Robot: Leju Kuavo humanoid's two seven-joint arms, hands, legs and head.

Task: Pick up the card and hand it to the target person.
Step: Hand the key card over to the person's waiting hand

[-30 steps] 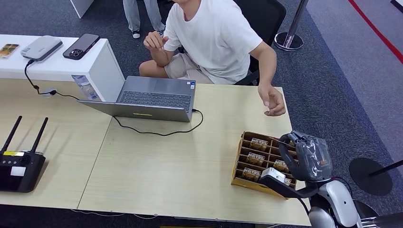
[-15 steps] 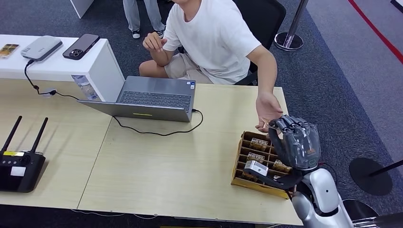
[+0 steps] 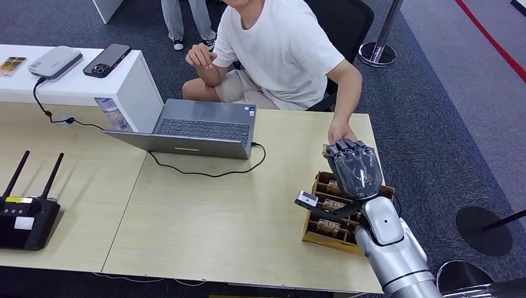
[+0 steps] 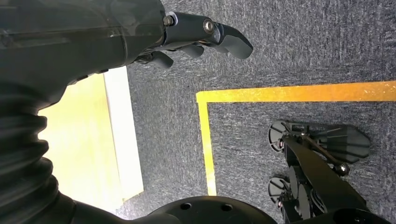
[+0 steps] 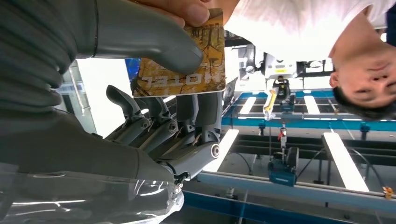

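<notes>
The person in the white shirt sits at the far side of the wooden table, one arm stretched down toward the robot, and the person's hand meets the right hand above the far end of the brown card box at the table's right edge. The right hand pinches the brown card between thumb and fingers, and the person's fingertips press on that same card. The left hand hangs over the grey carpet, fingers loosely curled, holding nothing.
</notes>
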